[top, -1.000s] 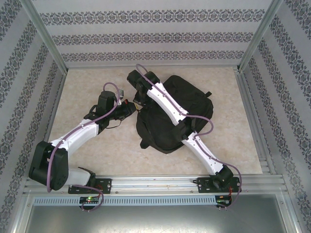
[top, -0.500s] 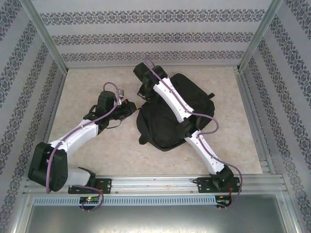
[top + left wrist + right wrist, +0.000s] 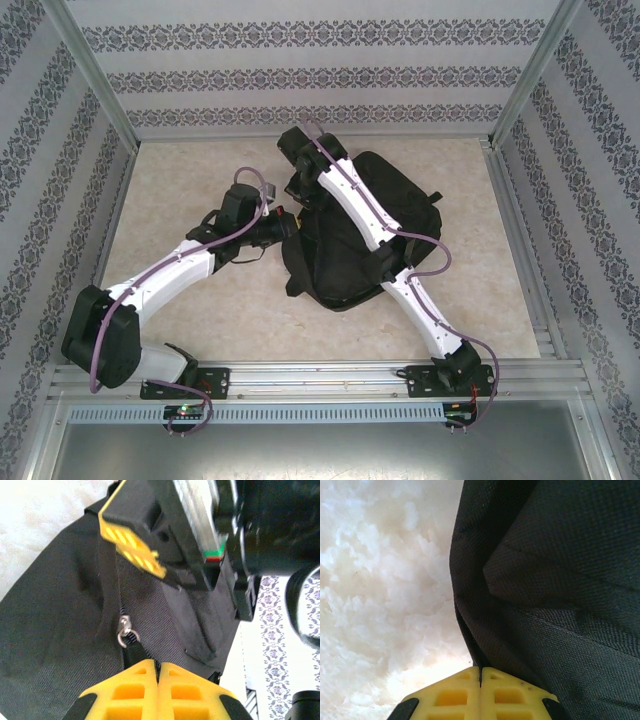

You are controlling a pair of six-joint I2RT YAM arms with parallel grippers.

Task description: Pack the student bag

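The large black soft fabric backpack lies on the pale marbled counter, right of its middle and toward the far edge. My left pincer is pressed fully closed just beside the silver zip slider, and I cannot tell whether it nips the black tab; my right pincer is closed at the bag's left edge, with the black fabric pinched between its pads. The two sit so near each other that they could knock together, or a tug could drag the limp bag instead of running the zip.

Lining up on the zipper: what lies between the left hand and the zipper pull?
In the left wrist view, a short black tab on the student bag sits between the left hand and the zipper pull.
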